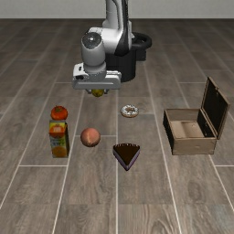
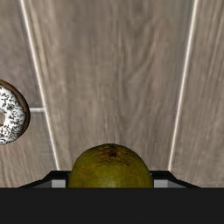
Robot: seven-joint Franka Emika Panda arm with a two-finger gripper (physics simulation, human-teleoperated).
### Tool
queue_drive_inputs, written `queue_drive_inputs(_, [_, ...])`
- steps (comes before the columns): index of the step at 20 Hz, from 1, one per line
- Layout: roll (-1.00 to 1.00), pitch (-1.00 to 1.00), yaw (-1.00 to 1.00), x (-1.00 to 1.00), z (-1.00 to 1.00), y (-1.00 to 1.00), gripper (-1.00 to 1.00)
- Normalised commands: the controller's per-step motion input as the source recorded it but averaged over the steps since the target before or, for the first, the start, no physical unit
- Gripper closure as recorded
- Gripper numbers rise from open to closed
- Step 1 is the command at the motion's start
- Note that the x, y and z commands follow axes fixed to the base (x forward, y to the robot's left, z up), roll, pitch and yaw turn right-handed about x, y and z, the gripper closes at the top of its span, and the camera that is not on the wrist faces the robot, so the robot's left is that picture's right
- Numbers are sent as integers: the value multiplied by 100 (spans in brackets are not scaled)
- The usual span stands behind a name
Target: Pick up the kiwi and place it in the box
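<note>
We hold the kiwi (image 2: 111, 166) in our gripper (image 1: 97, 89), raised well apart from the box (image 1: 190, 135).
Our fingers (image 2: 58, 178) press the kiwi from both sides, spread as wide as the fruit; the box stands open, its lid tilted back; the kiwi hangs far to the exterior view's left of the box; a donut (image 1: 130, 111) lies between the box and our gripper.

The arm (image 1: 113, 32) bends forward, wrist pointing straight down. The gripper (image 1: 96, 90) hangs raised near the donut (image 1: 130, 111), on the exterior view's left of it, its fingers (image 2: 58, 180) clamping the kiwi (image 2: 111, 166).
</note>
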Motion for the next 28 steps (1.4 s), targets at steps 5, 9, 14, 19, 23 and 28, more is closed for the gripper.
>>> queue_drive_inputs(5, [0,0,0,0,100,0,100])
queue_drive_inputs(9, [0,0,0,0,100,0,100])
queue_drive_inputs(14, [0,0,0,0,20,80,100])
queue_drive_inputs(19, [0,0,0,0,0,100,100])
queue_drive_inputs(23, [0,0,0,0,0,100,100])
queue_drive_inputs(28, [0,0,0,0,0,100,100])
